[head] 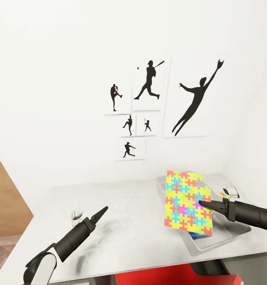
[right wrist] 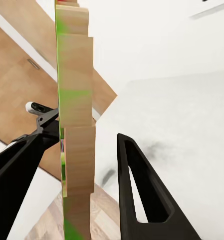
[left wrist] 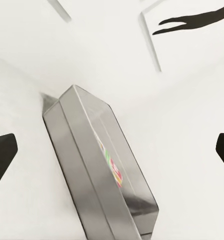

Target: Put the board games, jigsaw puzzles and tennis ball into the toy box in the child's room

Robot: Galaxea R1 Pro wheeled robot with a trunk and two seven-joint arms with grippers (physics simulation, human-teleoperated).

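Right gripper [head: 203,204] pinches jigsaw puzzle [head: 187,204], held upright, raised over near end of toy box [head: 228,237]. Toy box sits on surface [head: 129,221] at right, below sports silhouette pictures [head: 149,107]. Blue item inside box beneath puzzle. Left gripper [head: 103,211] hovers over bare surface, empty, fingers [left wrist: 2,155] spread.

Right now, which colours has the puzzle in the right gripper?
The jigsaw puzzle has interlocking yellow, orange, blue, green and pink pieces; head view shows it best.
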